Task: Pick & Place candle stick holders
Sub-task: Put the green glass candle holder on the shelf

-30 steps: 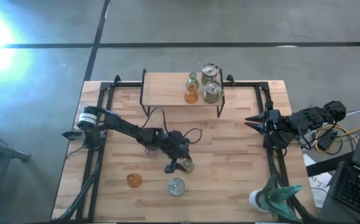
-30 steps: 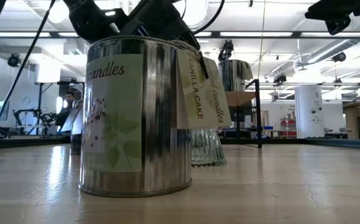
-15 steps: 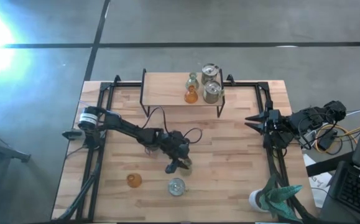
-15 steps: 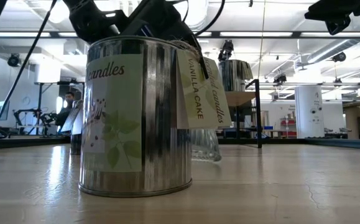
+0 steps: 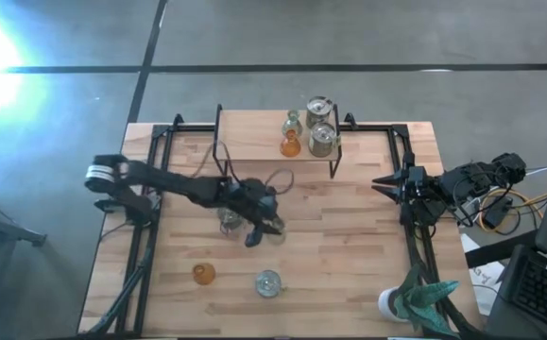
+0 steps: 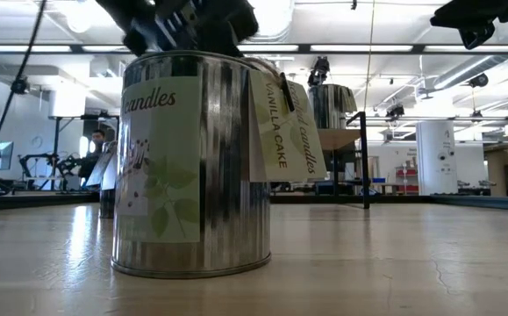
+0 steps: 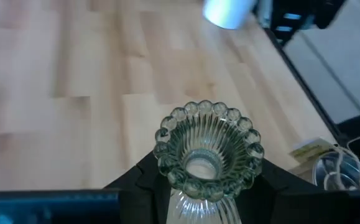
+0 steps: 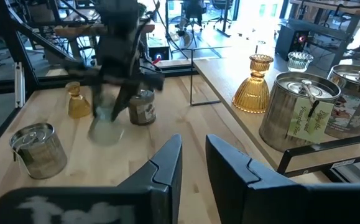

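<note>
Left gripper (image 5: 264,227) fingers clamped on pale green holder (image 7: 208,151) (lifted above table (image 5: 349,236)); right gripper (image 8: 191,163) fingers apart.

Ribbed pale-green holder (image 7: 207,155) — upright betw. left fingers (image 7: 147,180).

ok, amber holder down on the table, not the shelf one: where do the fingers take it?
Probably at the narrow neck of the amber holder, just under its cup, coming straight down from above. It stands upright, its base flares too wide for a sure hold, and the tin beside it stands clear.
</note>
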